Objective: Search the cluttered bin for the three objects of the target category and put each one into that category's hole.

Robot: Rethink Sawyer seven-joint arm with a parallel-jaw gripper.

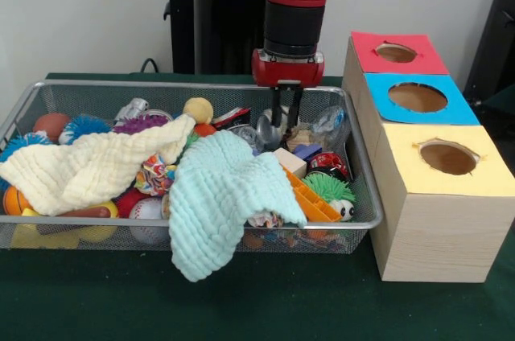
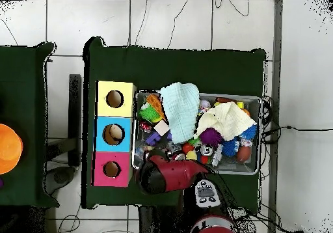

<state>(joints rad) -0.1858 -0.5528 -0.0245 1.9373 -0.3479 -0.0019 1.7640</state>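
Observation:
A wire mesh bin (image 1: 364, 188) holds a heap of toys under a cream cloth (image 1: 88, 166) and a mint cloth (image 1: 221, 196) that hangs over the front rim. My gripper (image 1: 284, 122) reaches down into the bin's back right part, beside a silvery metal piece (image 1: 268, 129) and above a wooden block (image 1: 290, 161). Its tips sit among the clutter. To the right of the bin stands a wooden box with a red hole (image 1: 394, 52), a blue hole (image 1: 417, 97) and a yellow hole (image 1: 447, 158). In the overhead view the arm (image 2: 170, 175) covers the gripper.
Near the gripper lie a purple block (image 1: 306, 151), a crushed red can, a green spiky toy (image 1: 328, 188), an orange plastic piece (image 1: 310, 196) and clear plastic (image 1: 330, 122). A yellow ball (image 1: 198, 109) and spiky balls (image 1: 83, 125) lie further left.

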